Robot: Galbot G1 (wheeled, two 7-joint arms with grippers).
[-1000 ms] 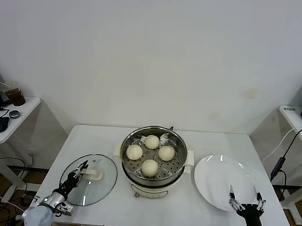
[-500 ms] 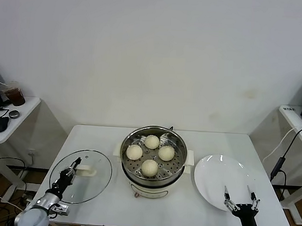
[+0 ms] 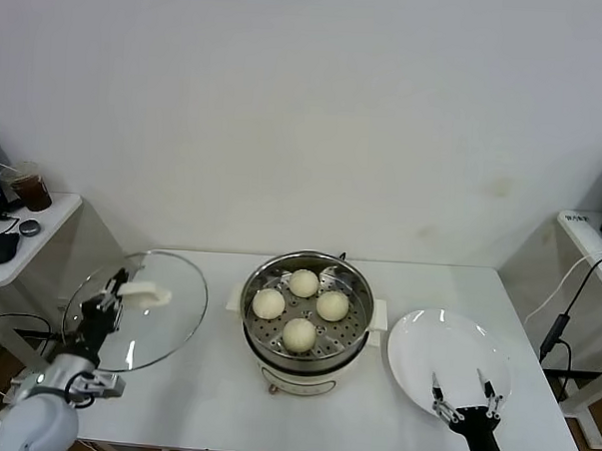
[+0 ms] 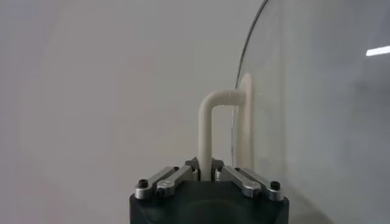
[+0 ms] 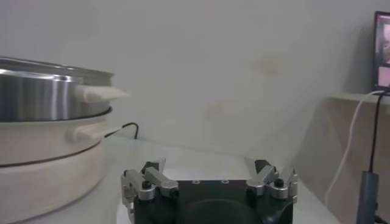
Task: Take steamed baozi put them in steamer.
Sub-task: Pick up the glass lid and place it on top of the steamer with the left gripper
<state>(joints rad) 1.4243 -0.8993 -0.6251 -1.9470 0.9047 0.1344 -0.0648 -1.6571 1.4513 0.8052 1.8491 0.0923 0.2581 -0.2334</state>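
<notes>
Moved since a second ago: round glass lid with white handle (image 3: 137,310) was flat on the white table's (image 3: 223,412) left part; it is now raised, tilted, past the left edge. Right arm has shifted slightly to the left.

Head view, left gripper (image 3: 106,299): clenched on the lid's handle, off the table's left edge.
Head view, right gripper (image 3: 463,395): fingers spread, empty, at the front edge over the near rim of the flat round white plate (image 3: 450,357).
Head view, steamer: round shiny steel pot with perforated tray and cream-white base (image 3: 305,308), mid-table, uncovered.
Head view, baozi: four smooth cream-white dome-shaped buns (image 3: 298,334) on the tray, apart from one another.
Head view, side table: cup of dark drink (image 3: 27,187) at far left.

Left wrist view, left gripper (image 4: 206,175): jaws pressed on the white handle loop (image 4: 210,122); glass disc stands upright beside it.

Right wrist view, right gripper (image 5: 210,179): fingers wide apart, nothing between; steamer (image 5: 49,134) alongside.

Writing: none legible.
</notes>
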